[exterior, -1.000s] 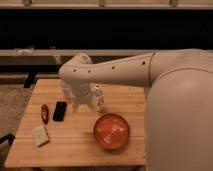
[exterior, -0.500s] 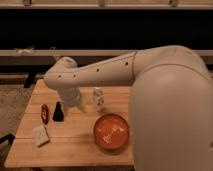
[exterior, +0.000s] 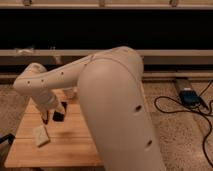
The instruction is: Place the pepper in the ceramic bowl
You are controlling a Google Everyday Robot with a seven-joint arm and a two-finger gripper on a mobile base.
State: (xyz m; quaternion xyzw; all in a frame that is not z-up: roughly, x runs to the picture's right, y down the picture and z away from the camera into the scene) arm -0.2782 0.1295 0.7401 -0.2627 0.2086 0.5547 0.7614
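My white arm fills the middle of the camera view and bends down at the left over the wooden table (exterior: 65,150). The gripper (exterior: 48,116) is well above the table's left part, just left of the flat black phone (exterior: 59,116). I can partly make out the dark red pepper; the end of the arm covers part of the spot beside the phone. The orange-red ceramic bowl is hidden behind my arm.
A pale square item (exterior: 40,135) lies on the table in front of the gripper, near the left edge. Black cables (exterior: 175,107) and a blue device (exterior: 189,96) lie on the floor to the right. A dark shelf runs along the back.
The arm has swung further left and down toward the phone's left side. It now looms larger in view and hides the bowl and the small white cup.
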